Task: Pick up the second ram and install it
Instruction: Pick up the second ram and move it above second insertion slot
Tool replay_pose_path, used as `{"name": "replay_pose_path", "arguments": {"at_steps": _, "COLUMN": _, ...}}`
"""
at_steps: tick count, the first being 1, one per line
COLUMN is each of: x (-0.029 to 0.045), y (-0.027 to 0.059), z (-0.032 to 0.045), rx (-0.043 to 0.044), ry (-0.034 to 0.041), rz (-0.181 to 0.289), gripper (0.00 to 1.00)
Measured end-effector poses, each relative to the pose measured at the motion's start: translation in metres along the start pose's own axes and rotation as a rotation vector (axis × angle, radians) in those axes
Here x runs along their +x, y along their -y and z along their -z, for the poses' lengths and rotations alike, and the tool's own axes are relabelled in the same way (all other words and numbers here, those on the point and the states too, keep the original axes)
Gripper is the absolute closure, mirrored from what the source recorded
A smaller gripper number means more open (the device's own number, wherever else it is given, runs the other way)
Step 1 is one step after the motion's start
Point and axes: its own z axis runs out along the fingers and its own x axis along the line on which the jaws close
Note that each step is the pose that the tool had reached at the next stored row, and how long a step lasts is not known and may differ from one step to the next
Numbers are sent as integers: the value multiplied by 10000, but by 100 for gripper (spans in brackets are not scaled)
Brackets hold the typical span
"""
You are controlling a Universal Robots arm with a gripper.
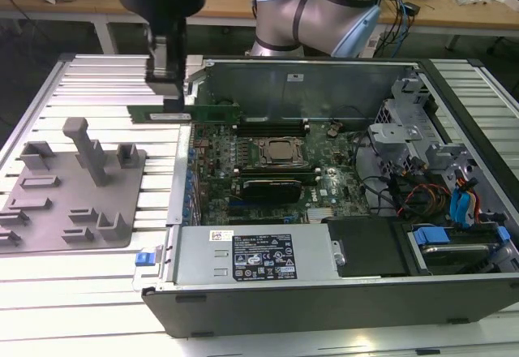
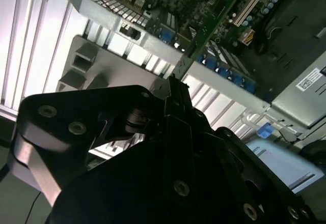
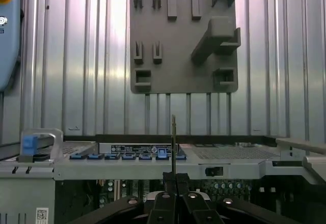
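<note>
- Where the gripper (image 1: 173, 105) hangs in the exterior view, we see it above the wall of the open computer case (image 1: 324, 89) that lies toward the exterior view's left
- Its fingers (image 3: 167, 184) are drawn narrow and clamp the second ram (image 1: 199, 113) by its two flat faces
- We find the green stick held clear in the air and lying level along its length, touching nothing but the fingers
- One end of it reaches out over the slatted metal surface (image 1: 97, 73), and the other over the edge of the motherboard (image 1: 215, 162)
- In the first wrist view we see the stick edge-on, a thin line (image 3: 173, 142) rising from between the fingertips of the gripper (image 3: 173, 175) and crossing the case wall
- In the second wrist view it shows as a narrow green strip (image 2: 204, 35) running from the gripper (image 2: 173, 81) toward the board
- The CPU socket (image 1: 280, 152) sits mid-board, well apart from the stick
- A grey holder tray (image 1: 57, 211) lies on the surface beside the case, at the exterior view's left; the first wrist view shows it (image 3: 183, 66) beyond the case wall
</note>
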Motion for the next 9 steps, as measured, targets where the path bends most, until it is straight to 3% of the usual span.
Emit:
{"name": "replay_pose_path", "arguments": {"at_steps": 4, "x": -10, "y": 173, "z": -1, "rx": -23, "ry": -3, "rz": -8, "gripper": 91}}
{"name": "replay_pose_path", "arguments": {"at_steps": 6, "x": -18, "y": 328, "z": -2, "rx": -44, "ry": -3, "rz": -13, "gripper": 91}}
{"name": "replay_pose_path", "arguments": {"at_steps": 8, "x": -23, "y": 423, "z": -3, "rx": -55, "ry": -6, "rz": -13, "gripper": 91}}
{"name": "replay_pose_path", "arguments": {"at_steps": 9, "x": -30, "y": 519, "z": -2, "rx": -61, "ry": -5, "rz": -13, "gripper": 91}}
